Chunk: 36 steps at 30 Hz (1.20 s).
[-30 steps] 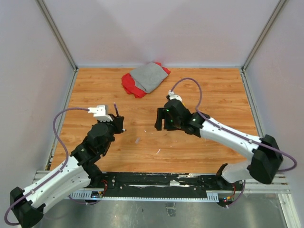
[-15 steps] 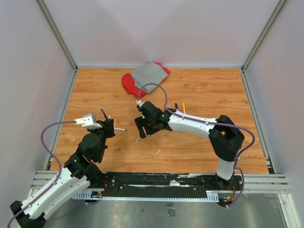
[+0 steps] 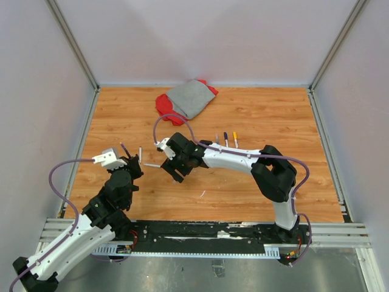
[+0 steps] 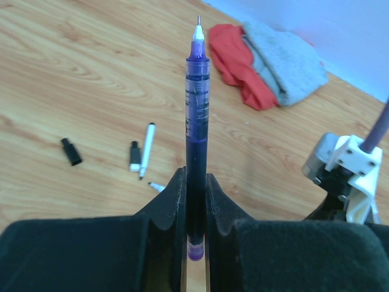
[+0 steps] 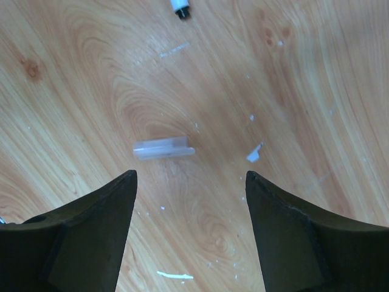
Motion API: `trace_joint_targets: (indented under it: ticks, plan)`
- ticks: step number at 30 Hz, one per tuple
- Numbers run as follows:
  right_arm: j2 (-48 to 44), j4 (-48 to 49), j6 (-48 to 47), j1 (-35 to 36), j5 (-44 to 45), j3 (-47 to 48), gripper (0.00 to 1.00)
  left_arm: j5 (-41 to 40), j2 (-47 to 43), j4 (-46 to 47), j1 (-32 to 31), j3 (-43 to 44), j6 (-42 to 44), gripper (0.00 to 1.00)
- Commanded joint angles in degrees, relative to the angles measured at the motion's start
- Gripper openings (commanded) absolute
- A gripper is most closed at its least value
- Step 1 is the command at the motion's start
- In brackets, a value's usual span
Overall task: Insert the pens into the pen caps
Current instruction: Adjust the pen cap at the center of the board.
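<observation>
A purple pen [image 4: 196,121] stands between the fingers of my left gripper [image 4: 194,176], which is shut on its lower barrel; the bare tip points away from me. In the top view this gripper [image 3: 129,159] hovers over the left of the table. My right gripper [image 5: 189,174] is open, pointing down at the wood, with a clear pen cap [image 5: 163,148] lying just beyond its left finger. From above, the right gripper [image 3: 174,172] is near the table's middle left. Two white pens [image 4: 146,149] and two black caps [image 4: 72,151] [image 4: 134,156] lie on the table.
Three more pens [image 3: 225,140] lie side by side behind the right arm, one with a yellow end [image 3: 235,140]. A red and grey cloth [image 3: 188,99] sits at the back edge. White scraps [image 5: 254,153] dot the wood. Side walls enclose the table.
The right arm has swung left across the table, its open gripper now over the clear cap. The left arm has drawn back and left, still holding the purple pen.
</observation>
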Motion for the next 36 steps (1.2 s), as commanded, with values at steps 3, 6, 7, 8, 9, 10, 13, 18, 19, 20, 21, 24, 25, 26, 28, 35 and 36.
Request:
trace_joint_targets:
  ticks: [3, 6, 7, 8, 9, 10, 13, 18, 19, 20, 21, 24, 25, 26, 28, 35, 36]
  plan:
    - [4.23, -0.74, -4.78, 1.77, -0.92, 4.94, 0.70, -9.98, -0.74, -6.13, 0.38, 1.96, -6.61, 0.01]
    - [5.30, -0.72, -5.26, 1.94, -2.09, 5.73, 0.69, -9.66, -0.60, -5.33, 0.38, 1.67, -5.97, 0.00]
    - [5.64, -0.72, -5.38, 2.05, -2.44, 6.00, 0.68, -9.57, -0.52, -5.20, 0.38, 1.66, -5.84, 0.01]
    - [6.00, -0.72, -5.47, 2.14, -2.80, 6.18, 0.68, -9.61, -0.36, -5.10, 0.38, 1.69, -5.68, 0.00]
    - [6.35, -0.87, -5.62, 2.23, -2.96, 6.44, 0.67, -9.57, -0.28, -4.90, 0.38, 1.63, -5.61, 0.01]
    - [6.69, -1.04, -5.73, 2.36, -3.08, 6.66, 0.67, -9.56, -0.18, -4.84, 0.38, 1.63, -5.57, 0.00]
    - [7.49, -1.14, -5.81, 2.56, -3.55, 6.99, 0.66, -9.41, 0.14, -4.51, 0.38, 1.56, -5.28, 0.01]
    - [8.87, -1.77, -6.06, 3.18, -3.93, 8.28, 0.65, -8.97, 0.79, -3.88, 0.38, 1.57, -4.86, 0.01]
    - [9.16, -2.00, -6.07, 3.28, -3.84, 8.61, 0.65, -8.92, 0.90, -3.78, 0.38, 1.58, -4.79, 0.01]
    - [9.47, -2.36, -6.08, 3.38, -3.58, 8.93, 0.65, -8.82, 0.98, -3.69, 0.38, 1.59, -4.77, 0.00]
    - [9.65, -2.67, -6.08, 3.47, -3.21, 9.10, 0.64, -8.78, 1.13, -3.64, 0.38, 1.56, -4.73, 0.01]
    - [10.06, -3.38, -6.08, 3.78, -2.16, 9.30, 0.63, -8.61, 1.17, -3.46, 0.36, 1.50, -4.54, 0.00]
    - [10.21, -3.64, -6.01, 3.87, -1.79, 9.35, 0.62, -8.52, 1.16, -3.38, 0.38, 1.51, -4.45, 0.00]
    - [10.35, -4.04, -5.99, 3.96, -1.44, 9.36, 0.62, -8.46, 1.19, -3.33, 0.38, 1.52, -4.43, 0.01]
    - [10.63, -4.66, -5.94, 4.06, -0.64, 9.40, 0.61, -8.34, 1.25, -3.17, 0.38, 1.54, -4.34, 0.01]
    - [11.32, -5.06, -5.02, 4.43, 1.12, 8.89, 0.55, -8.14, 1.42, -2.89, 0.38, 1.50, -4.05, 0.01]
    - [11.38, -4.92, -4.68, 4.45, 1.45, 8.81, 0.53, -8.15, 1.44, -2.89, 0.34, 1.47, -4.05, 0.00]
